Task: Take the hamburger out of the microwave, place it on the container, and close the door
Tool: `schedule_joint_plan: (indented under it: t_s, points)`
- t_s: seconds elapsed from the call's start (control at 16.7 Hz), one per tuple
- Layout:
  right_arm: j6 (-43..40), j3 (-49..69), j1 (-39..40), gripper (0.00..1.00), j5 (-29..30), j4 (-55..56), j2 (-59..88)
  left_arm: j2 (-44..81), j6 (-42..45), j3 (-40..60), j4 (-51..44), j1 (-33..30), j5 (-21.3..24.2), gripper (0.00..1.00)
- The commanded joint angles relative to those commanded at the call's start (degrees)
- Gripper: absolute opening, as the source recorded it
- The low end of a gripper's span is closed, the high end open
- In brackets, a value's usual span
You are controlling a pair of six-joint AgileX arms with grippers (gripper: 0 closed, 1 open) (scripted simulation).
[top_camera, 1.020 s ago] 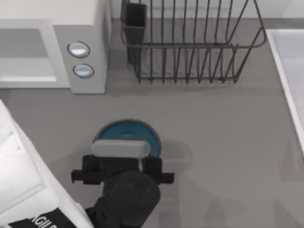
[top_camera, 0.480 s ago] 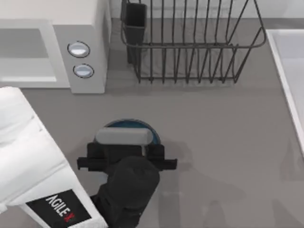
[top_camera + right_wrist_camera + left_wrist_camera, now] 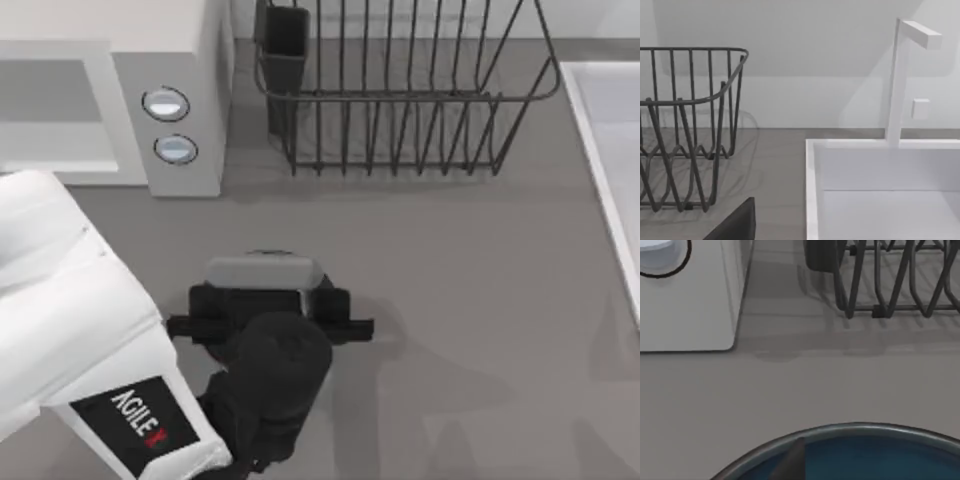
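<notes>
Over at the top view's far left, the white microwave (image 3: 170, 110) stands at the back of the grey worktop (image 3: 470, 300), its cavity open beside two round buttons. Its lower front edge is partly overlapped by the left arm, whose white link bears the word AGILE. Its claw (image 3: 262, 290) hangs directly above the blue container (image 3: 860, 455), now covering the bowl almost wholly where a second ago half the blue showed. Whether that claw is open or holds anything cannot be told. Rightward, the dark wire dish rack (image 3: 400, 90) lines the back edge, then a white sink (image 3: 880, 190).
</notes>
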Motion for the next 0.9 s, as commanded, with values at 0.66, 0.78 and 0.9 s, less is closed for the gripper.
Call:
schedule_joint_plan:
  t_s: [0.66, 0.78, 0.9]
  points:
    - [0.0, 0.0, 0.0, 1.00, 0.0, 0.0, 0.0, 0.0, 0.0, 0.0, 0.0, 0.0, 0.0, 0.90]
    - [0.0, 0.0, 0.0, 1.00, 0.0, 0.0, 0.0, 0.0, 0.0, 0.0, 0.0, 0.0, 0.0, 1.00]
    - [0.0, 0.0, 0.0, 1.00, 0.0, 0.0, 0.0, 0.0, 0.0, 0.0, 0.0, 0.0, 0.0, 1.00]
